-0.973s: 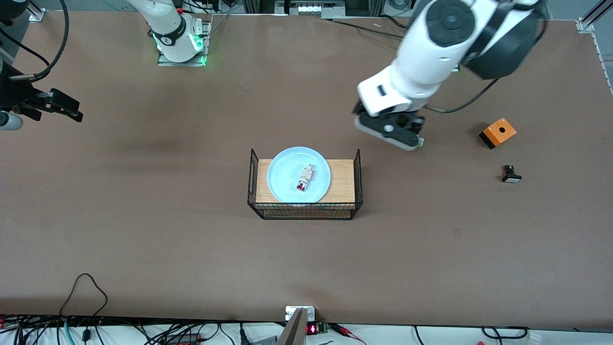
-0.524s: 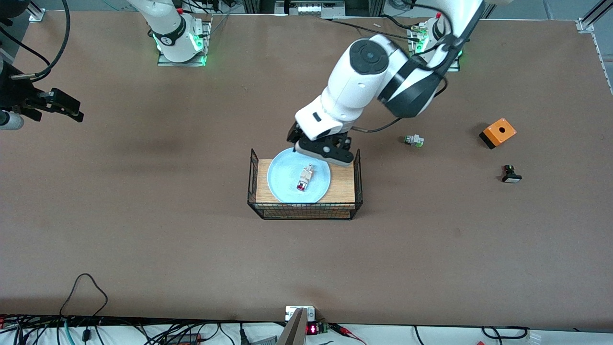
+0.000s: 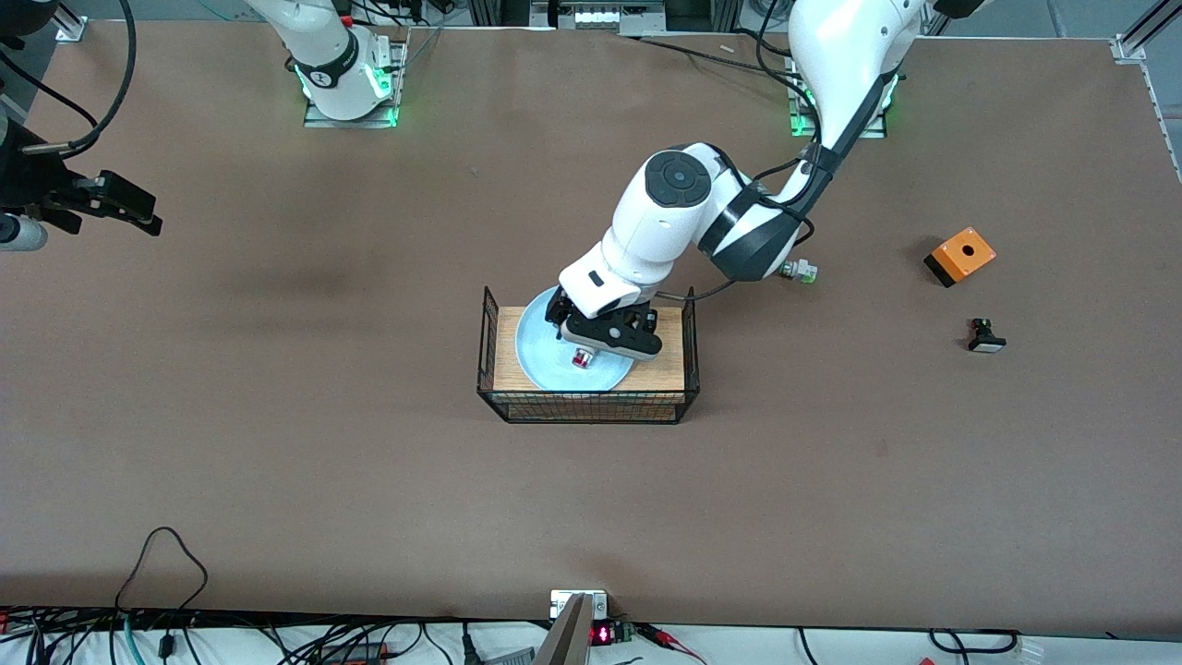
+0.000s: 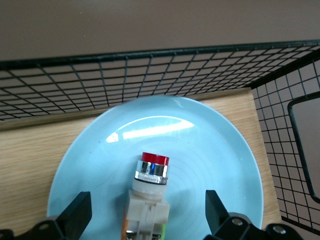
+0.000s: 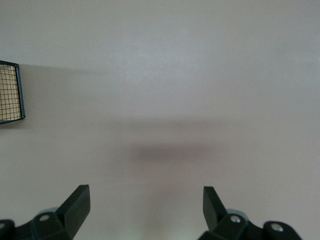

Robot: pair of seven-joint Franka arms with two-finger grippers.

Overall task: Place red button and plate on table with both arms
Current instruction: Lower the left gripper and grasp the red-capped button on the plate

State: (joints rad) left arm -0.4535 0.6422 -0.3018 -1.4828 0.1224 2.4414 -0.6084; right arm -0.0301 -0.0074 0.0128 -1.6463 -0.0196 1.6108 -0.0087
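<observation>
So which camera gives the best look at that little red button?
The left wrist view: the red button lies on the plate between the open left gripper fingers. The front view shows just its cap; the right wrist view, nothing.

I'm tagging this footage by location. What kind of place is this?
Likely a robotics lab: two arms bolted to a brown table, cables along its edge, the left gripper open over a red button on a plate; the right gripper waits, open.

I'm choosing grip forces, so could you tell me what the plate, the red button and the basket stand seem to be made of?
The plate: glossy light blue, with bright reflections; glazed ceramic or hard plastic, hard to say which.
The red button: smooth red cap, probably plastic, over a shiny chrome-like collar and a matte beige, plastic-looking body.
The basket stand: thin black wire mesh, likely coated metal, with a pale wood-grain top.
</observation>
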